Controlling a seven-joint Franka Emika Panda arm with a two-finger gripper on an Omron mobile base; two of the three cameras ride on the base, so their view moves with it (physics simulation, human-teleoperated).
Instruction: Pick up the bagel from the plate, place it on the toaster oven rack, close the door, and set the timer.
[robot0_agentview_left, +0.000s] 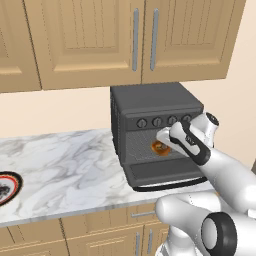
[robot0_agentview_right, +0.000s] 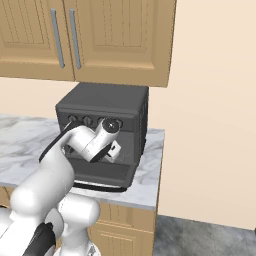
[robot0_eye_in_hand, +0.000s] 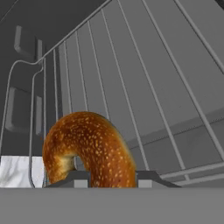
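Left base view: plate (robot0_agentview_left: 7, 186) sat bare at far left edge of counter (robot0_agentview_left: 65, 160), well apart from oven (robot0_agentview_left: 155, 127). Door (robot0_agentview_left: 162, 175) lay dropped open and flat in front of cavity. Gripper (robot0_agentview_left: 161, 139) reached into the opening just below the knobs (robot0_agentview_left: 164, 121), with bagel (robot0_agentview_left: 160, 146) seen as an orange spot at its tip, inside the cavity mouth. So pick-up done, carry done. Right base view: arm bent in from lower left, hand (robot0_agentview_right: 111, 150) pushed into oven (robot0_agentview_right: 102, 125) front over open door (robot0_agentview_right: 102, 175); bagel hidden behind the wrist here, finger state not readable from this side. Hand view: bagel (robot0_eye_in_hand: 87, 148) stood on edge between the two fingertips (robot0_eye_in_hand: 75, 178), pinched on its lower part, not yet let go. Rack (robot0_eye_in_hand: 144, 78) wires ran right behind and under it, close, but couldn't tell whether bagel already touched the wires or hung just off them. Cavity wall (robot0_eye_in_hand: 26, 78) visible at left. Judged status: roughly midway, placing step in hand. Left to do: settle bagel on rack, spread fingers, pull hand clear of cavity, lift door shut, turn timer knob. Risk worth flagging: bagel on edge could roll or tip once released.
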